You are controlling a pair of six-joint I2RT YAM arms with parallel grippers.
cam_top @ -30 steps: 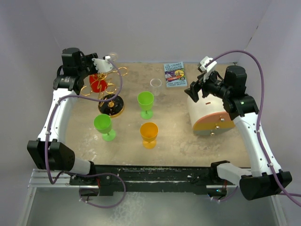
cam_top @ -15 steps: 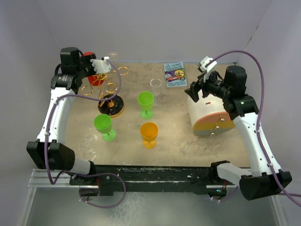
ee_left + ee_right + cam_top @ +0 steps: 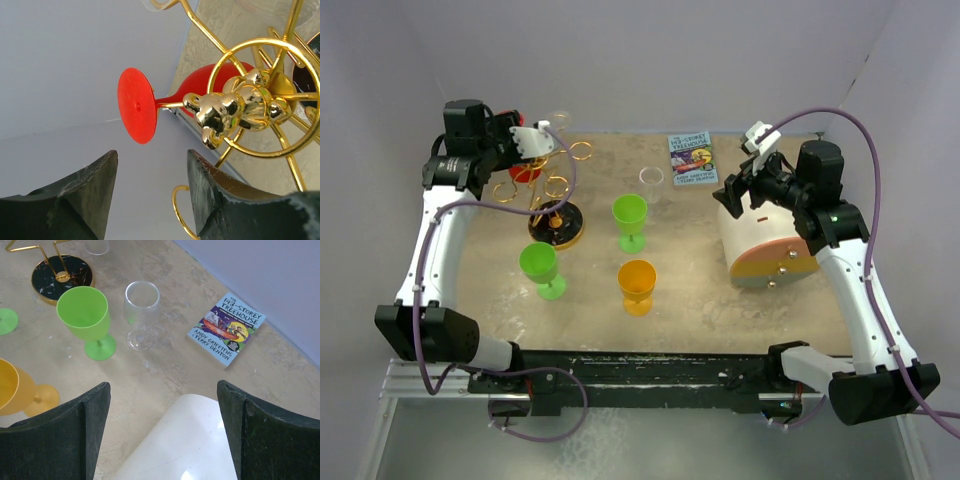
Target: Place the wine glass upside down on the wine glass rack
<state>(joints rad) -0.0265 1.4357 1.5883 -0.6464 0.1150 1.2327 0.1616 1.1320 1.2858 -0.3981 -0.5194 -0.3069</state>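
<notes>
My left gripper (image 3: 152, 160) has its fingers apart with nothing between them; it hangs high at the far left of the table (image 3: 690, 290), close to the back wall and level with the top of the rack (image 3: 239, 106). Just ahead of the fingers, clear of both, is the round foot of the red glass (image 3: 136, 106); its stem sits in one of the gold loop arms, the foot on my side of the loop and the bowl on the other, toward the table, so it hangs from the rack on its left side. The rack's gold figure and big ring stand just right of the glass in the wrist view; nothing lies between fingers and foot.

My right gripper (image 3: 162, 390) is also spread wide and holds nothing; it hovers over the white dome (image 3: 185, 440) on the right. Beyond it stand a clear glass (image 3: 142, 315), a green glass (image 3: 85, 320) just beside that, and an orange glass (image 3: 15, 387) nearer me; a book (image 3: 227, 329) lies flat by the back wall; a second green glass (image 3: 539, 263) stands just in front of the rack's black base.
</notes>
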